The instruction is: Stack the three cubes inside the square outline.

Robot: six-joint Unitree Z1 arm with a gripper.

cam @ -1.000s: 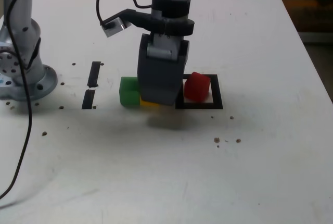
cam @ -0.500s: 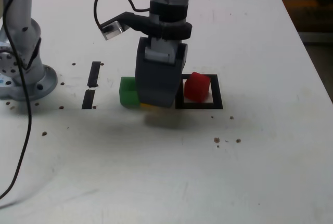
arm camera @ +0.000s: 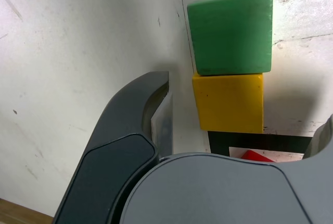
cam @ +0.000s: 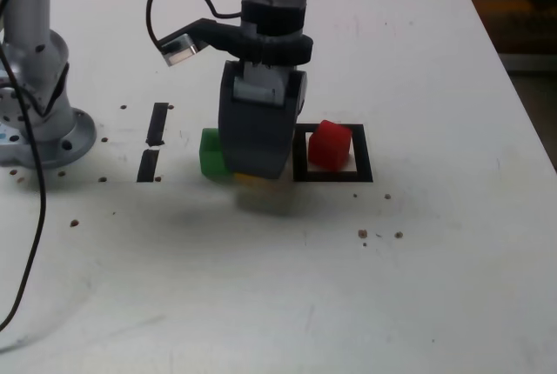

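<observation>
Gripper open over yellow cube — green cube touching

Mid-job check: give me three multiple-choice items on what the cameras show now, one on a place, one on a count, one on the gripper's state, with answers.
1. Which cube sits inside the square outline?
A. green
B. yellow
C. red

2. How many cubes lie outside the outline?
A. none
B. two
C. three

3. How does the gripper stand?
A. jaws open, holding nothing
B. shut on the red cube
C. carrying the green cube

Answers:
1 C: the red cube rests within the black frame.
2 B: the green cube and yellow cube touch side by side on the table beside it.
3 A: the wrist view shows the jaws spread wide around the yellow cube, not closed on it.
</observation>
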